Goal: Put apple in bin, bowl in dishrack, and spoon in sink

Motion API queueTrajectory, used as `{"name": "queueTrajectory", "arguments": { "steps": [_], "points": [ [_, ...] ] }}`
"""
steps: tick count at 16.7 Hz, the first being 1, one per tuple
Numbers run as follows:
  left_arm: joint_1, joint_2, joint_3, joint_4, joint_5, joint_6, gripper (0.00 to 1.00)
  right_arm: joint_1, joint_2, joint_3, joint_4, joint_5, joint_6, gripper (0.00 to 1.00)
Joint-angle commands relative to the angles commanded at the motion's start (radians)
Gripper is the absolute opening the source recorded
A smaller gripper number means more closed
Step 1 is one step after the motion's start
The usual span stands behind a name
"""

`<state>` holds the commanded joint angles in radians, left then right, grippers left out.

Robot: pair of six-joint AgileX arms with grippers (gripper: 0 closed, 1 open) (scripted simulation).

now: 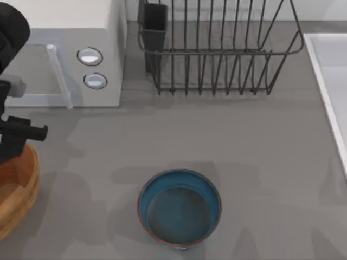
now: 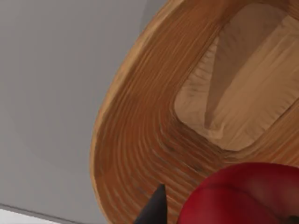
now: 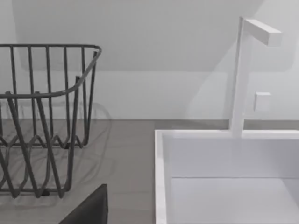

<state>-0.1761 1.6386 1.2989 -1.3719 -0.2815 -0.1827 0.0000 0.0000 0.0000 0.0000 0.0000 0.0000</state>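
Grey countertop runs from a white microwave [image 1: 59, 59] at ten o'clock to the sink [image 1: 331, 86] at three. At nine o'clock the AgileX left gripper [image 1: 19, 132] hangs over the wooden bin [image 1: 19, 189], clenched on the apple [image 2: 243, 196], which the left wrist view shows red and close above the bin's pale floor [image 2: 238, 84]. Done well, the drop would come only once the fruit sits over that floor and not the sloped wall, low enough not to bounce. Outward, the blue bowl [image 1: 180, 208] waits at six o'clock, the wire dishrack [image 1: 217, 49] at twelve. Whether the right gripper [image 3: 88, 210], near the rack and sink, is open cannot be told.
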Motion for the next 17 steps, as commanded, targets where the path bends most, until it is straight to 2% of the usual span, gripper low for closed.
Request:
{"name": "queueTrajectory", "arguments": {
  "steps": [5, 10, 17],
  "points": [
    [0.033, -0.005, -0.165, 0.167, -0.005, 0.032, 0.00, 0.000, 0.000, 0.000, 0.000, 0.000, 0.000, 1.00],
    [0.039, -0.005, -0.178, 0.180, -0.006, 0.037, 0.00, 0.000, 0.000, 0.000, 0.000, 0.000, 0.000, 1.00],
    [0.039, -0.005, -0.178, 0.180, -0.006, 0.037, 0.53, 0.000, 0.000, 0.000, 0.000, 0.000, 0.000, 1.00]
  ]
}}
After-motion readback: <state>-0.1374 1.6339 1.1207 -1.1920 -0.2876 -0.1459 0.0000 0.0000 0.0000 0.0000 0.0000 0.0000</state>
